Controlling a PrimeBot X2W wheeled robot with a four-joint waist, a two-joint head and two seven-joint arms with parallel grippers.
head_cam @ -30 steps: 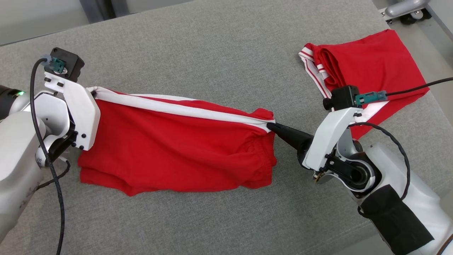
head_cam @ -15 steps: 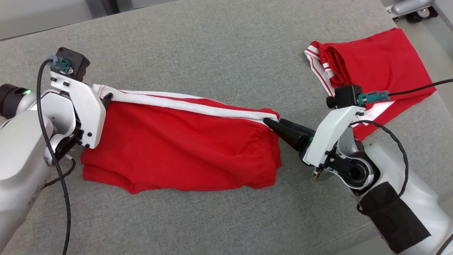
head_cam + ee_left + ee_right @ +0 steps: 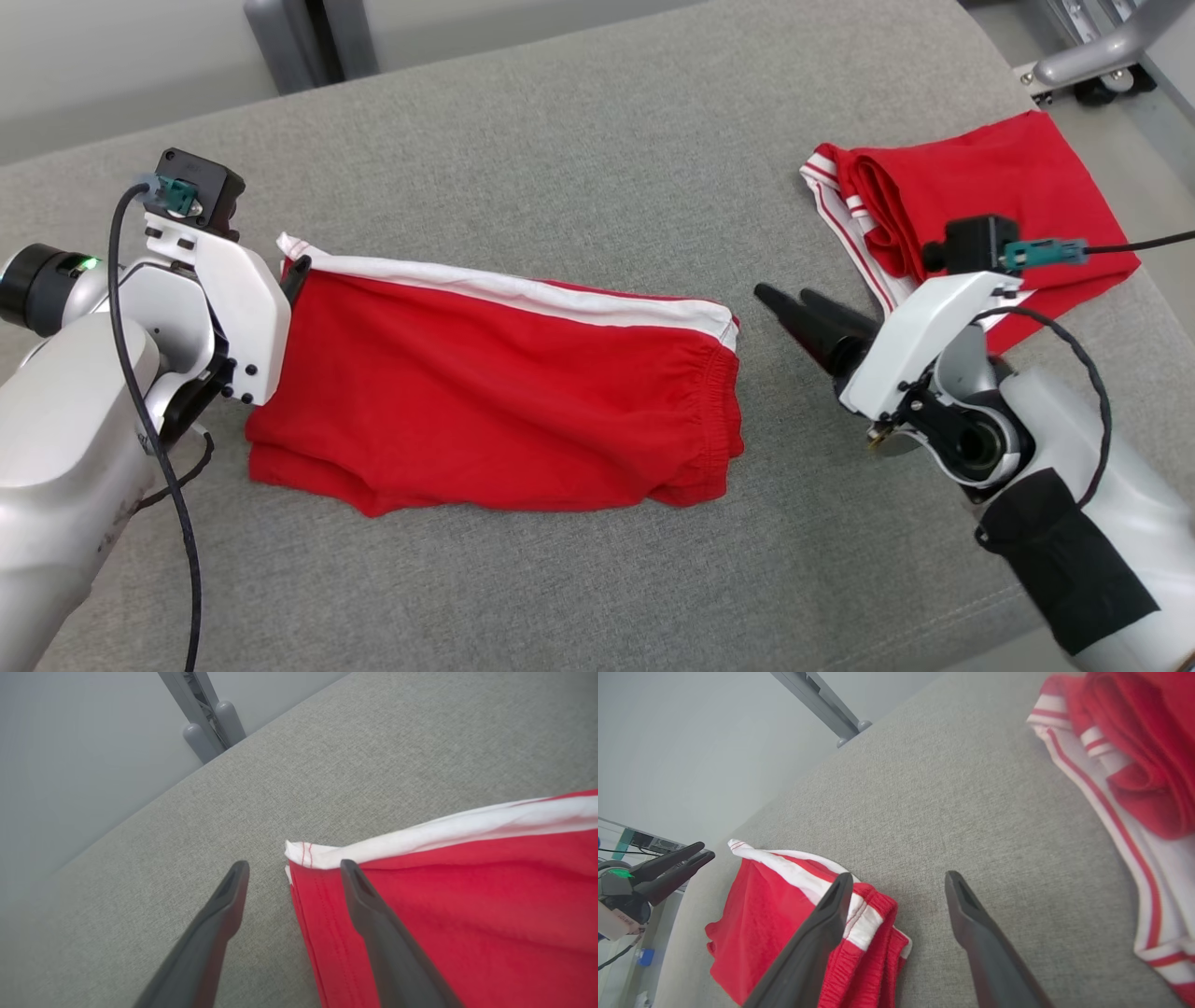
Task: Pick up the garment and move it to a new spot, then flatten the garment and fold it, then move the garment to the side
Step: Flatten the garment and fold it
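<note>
Head view: red shorts (image 3: pixel 495 392) lie on grey table (image 3: pixel 560 140); left fingers (image 3: pixel 373 924) and right fingers (image 3: pixel 976 933) spread apart, empty

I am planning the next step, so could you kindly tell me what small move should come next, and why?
Probably ease the left pincer up and away: it stands open with one finger over a corner of the red shorts, while the right pincer, also open, sits clear of the waistband.

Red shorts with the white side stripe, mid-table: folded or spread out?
Folded. The red white-striped shorts lie doubled on the grey fabric table: stacked hem edges at one end, stacked waistband layers at the other.
</note>
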